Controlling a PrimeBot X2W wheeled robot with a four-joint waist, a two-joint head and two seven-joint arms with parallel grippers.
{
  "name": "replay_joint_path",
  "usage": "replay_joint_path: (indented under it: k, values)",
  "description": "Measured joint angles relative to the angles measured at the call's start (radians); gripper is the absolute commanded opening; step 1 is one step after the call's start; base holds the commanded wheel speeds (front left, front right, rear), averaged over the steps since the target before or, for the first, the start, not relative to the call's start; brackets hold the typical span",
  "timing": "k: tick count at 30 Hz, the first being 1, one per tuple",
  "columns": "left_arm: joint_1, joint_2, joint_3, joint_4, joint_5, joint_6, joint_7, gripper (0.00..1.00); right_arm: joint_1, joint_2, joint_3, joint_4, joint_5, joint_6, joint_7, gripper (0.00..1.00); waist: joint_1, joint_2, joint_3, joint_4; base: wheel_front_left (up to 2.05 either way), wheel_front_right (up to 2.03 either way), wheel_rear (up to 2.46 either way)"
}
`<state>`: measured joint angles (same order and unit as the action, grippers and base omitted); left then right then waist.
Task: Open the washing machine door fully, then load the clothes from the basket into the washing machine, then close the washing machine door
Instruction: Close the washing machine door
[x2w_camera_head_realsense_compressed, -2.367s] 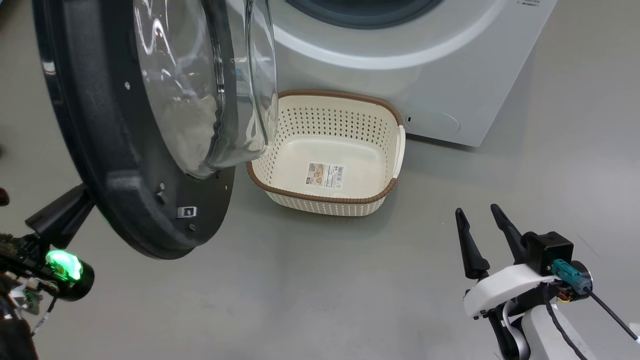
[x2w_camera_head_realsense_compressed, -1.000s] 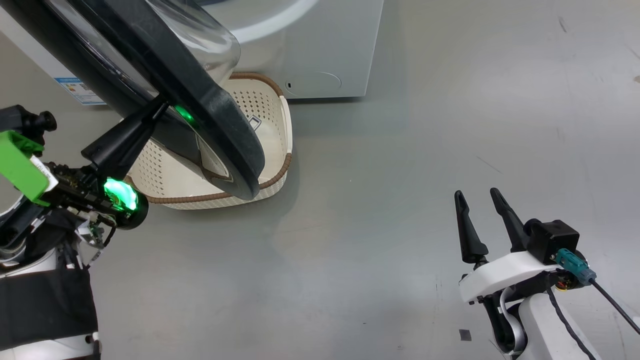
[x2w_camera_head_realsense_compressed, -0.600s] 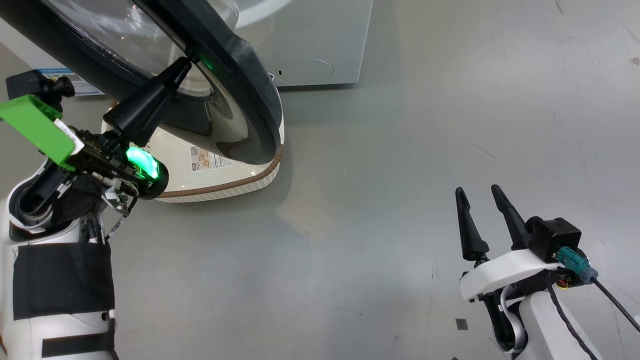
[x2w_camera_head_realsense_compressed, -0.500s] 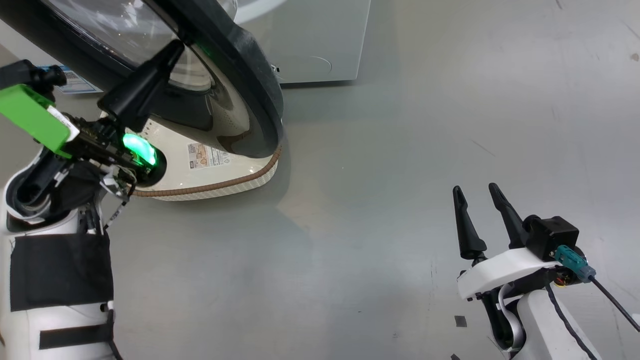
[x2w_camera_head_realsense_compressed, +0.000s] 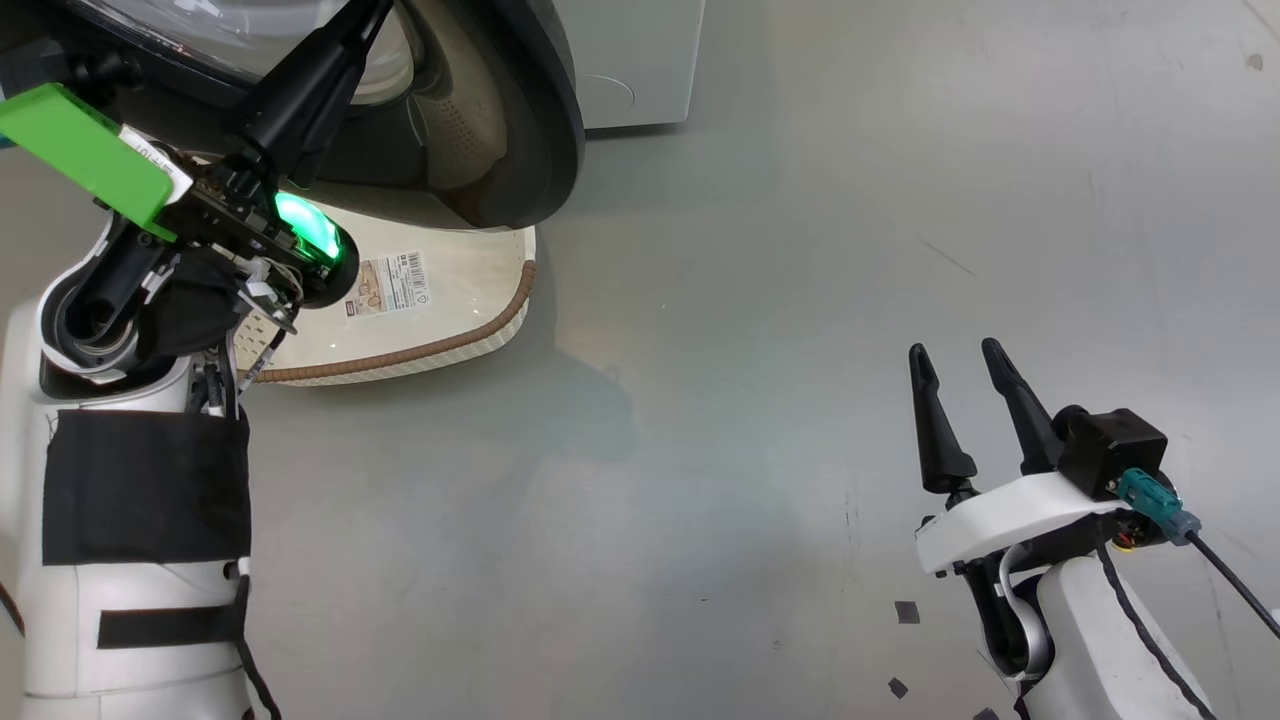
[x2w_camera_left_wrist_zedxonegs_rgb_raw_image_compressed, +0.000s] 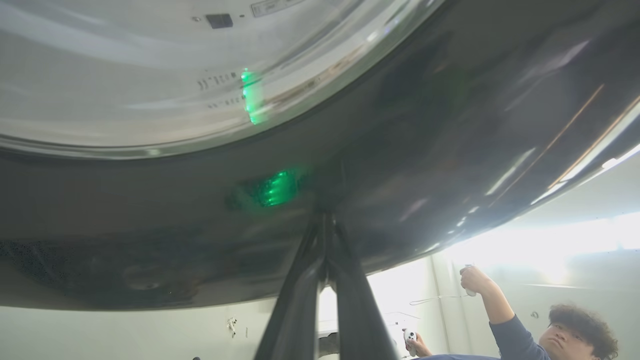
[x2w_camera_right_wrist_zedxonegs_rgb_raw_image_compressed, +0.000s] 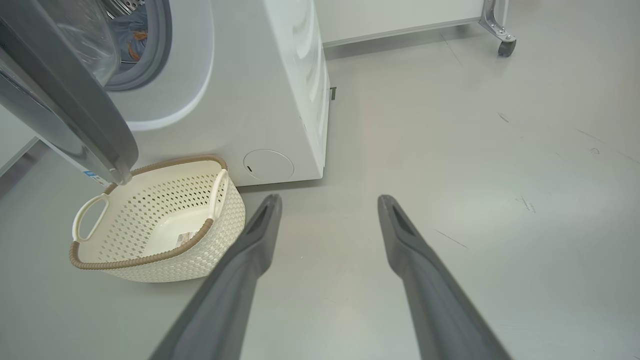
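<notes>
Head view, left gripper (x2w_camera_head_realsense_compressed: 365, 15): fingers pressed together with nothing between them, pointing up at the outer face of the washing machine door (x2w_camera_head_realsense_compressed: 545, 110)
Head view, basket (x2w_camera_head_realsense_compressed: 480, 335): on the grey floor just below the door's lower edge, its far part hidden by the door; a printed label (x2w_camera_head_realsense_compressed: 385, 285) lies on the bare cream bottom
Head view, washing machine (x2w_camera_head_realsense_compressed: 640, 50): a white lower corner at the top, behind the door
Head view, right gripper (x2w_camera_head_realsense_compressed: 953, 355): low at the right, well apart from the basket, fingers spread and holding nothing
Left wrist view, left gripper (x2w_camera_left_wrist_zedxonegs_rgb_raw_image_compressed: 325, 217): the two fingers meet at their tips, which touch the glossy black ring of the washing machine door (x2w_camera_left_wrist_zedxonegs_rgb_raw_image_compressed: 450, 100) just below its glass window (x2w_camera_left_wrist_zedxonegs_rgb_raw_image_compressed: 150, 75)
Left wrist view, person (x2w_camera_left_wrist_zedxonegs_rgb_raw_image_compressed: 575, 332): at the lower right under the door, a controller in each hand
Right wrist view, right gripper (x2w_camera_right_wrist_zedxonegs_rgb_raw_image_compressed: 330, 200): jaws wide apart over bare floor, gripping nothing
Right wrist view, washing machine door (x2w_camera_right_wrist_zedxonegs_rgb_raw_image_compressed: 75, 110): partly open, swung out from the washing machine (x2w_camera_right_wrist_zedxonegs_rgb_raw_image_compressed: 260, 100), its bottom edge over the far rim of the basket (x2w_camera_right_wrist_zedxonegs_rgb_raw_image_compressed: 220, 225)
Right wrist view, basket contents: the label on the bottom
Right wrist view, drum contents: the clothes (x2w_camera_right_wrist_zedxonegs_rgb_raw_image_compressed: 135, 30), light blue with orange figures, seen inside past the grey ring
Right wrist view, round hatch (x2w_camera_right_wrist_zedxonegs_rgb_raw_image_compressed: 268, 165): low on the machine's front, just beside the basket
</notes>
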<state>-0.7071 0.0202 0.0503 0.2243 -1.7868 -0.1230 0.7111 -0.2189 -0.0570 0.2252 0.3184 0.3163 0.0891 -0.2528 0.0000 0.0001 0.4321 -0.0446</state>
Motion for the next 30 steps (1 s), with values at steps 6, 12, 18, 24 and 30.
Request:
replay_joint_path:
  k: [6,12,18,24,30]
  values:
    - [0.001,-0.001,-0.013,0.026,0.005,0.000,-0.027,0.00,0.000,0.000,-0.029,-0.001,0.002,-0.005,0.000,1.00,0.0000,0.0000,-0.009,0.008,0.00,0.00,0.00]
    - [0.018,-0.001,0.003,0.037,0.007,0.000,-0.075,0.00,0.000,0.000,-0.042,-0.001,0.007,-0.005,0.000,1.00,0.0000,0.0000,-0.034,0.032,0.00,0.00,0.00]
    - [0.079,-0.002,0.053,0.056,0.046,0.000,-0.168,0.00,0.003,0.000,-0.047,0.013,0.007,-0.005,0.000,1.00,0.0000,0.0000,-0.079,0.067,0.00,0.00,0.00]
    - [0.133,-0.002,0.072,0.068,0.078,0.000,-0.226,0.00,0.019,0.000,-0.047,0.030,0.007,-0.002,0.000,1.00,0.0000,0.0000,-0.131,0.097,0.00,0.00,0.00]
    - [0.174,-0.002,0.081,0.090,0.079,0.000,-0.274,0.60,0.049,0.001,-0.042,0.052,0.007,0.002,0.000,1.00,0.0000,0.0000,-0.188,0.123,0.00,0.00,0.00]
